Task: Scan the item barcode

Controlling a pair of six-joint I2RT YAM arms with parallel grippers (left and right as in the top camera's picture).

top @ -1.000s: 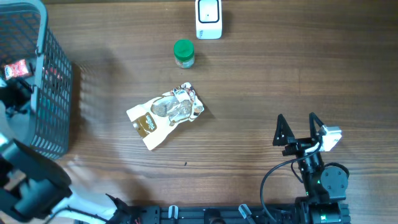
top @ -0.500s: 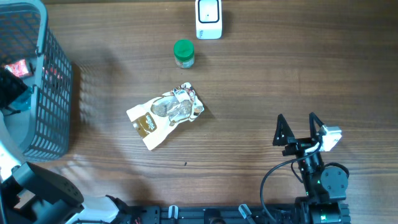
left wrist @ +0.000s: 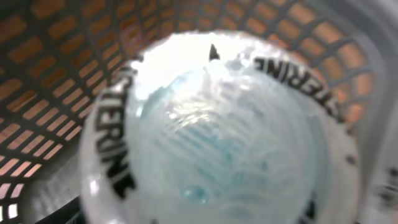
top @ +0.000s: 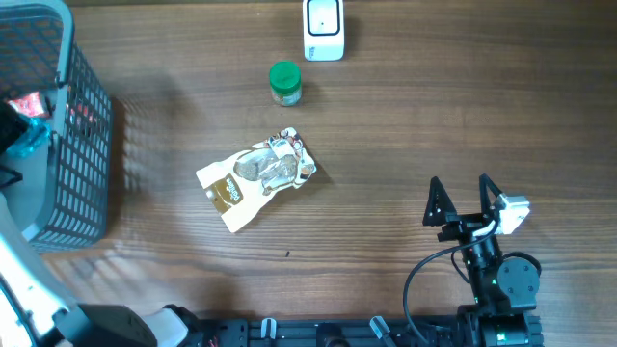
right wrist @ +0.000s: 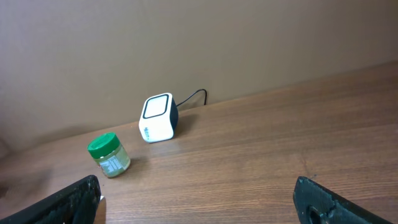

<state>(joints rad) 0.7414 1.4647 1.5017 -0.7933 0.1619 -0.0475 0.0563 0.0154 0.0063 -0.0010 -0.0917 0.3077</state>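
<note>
A clear mouthwash bottle (left wrist: 217, 130) with black lettering fills the left wrist view, its pale blue end close to the camera and basket mesh behind it. It hides my left fingers there. In the overhead view my left gripper (top: 14, 135) is inside the grey basket (top: 82, 145) at the left edge, holding that bottle, whose teal end (top: 32, 135) pokes out. The white barcode scanner (top: 323, 29) (right wrist: 158, 117) stands at the table's far edge. My right gripper (top: 463, 204) (right wrist: 199, 199) rests open near the front right, holding nothing.
A green-lidded jar (top: 284, 83) (right wrist: 109, 154) stands just left of and in front of the scanner. A crumpled snack pouch (top: 257, 177) lies mid-table. A red item (top: 24, 104) lies in the basket. The scanner's black cable (right wrist: 193, 96) runs behind it.
My left arm has swung toward the left edge and the gripper has shifted well up in the basket, with the teal bottle end now showing. The right arm has not moved.
</note>
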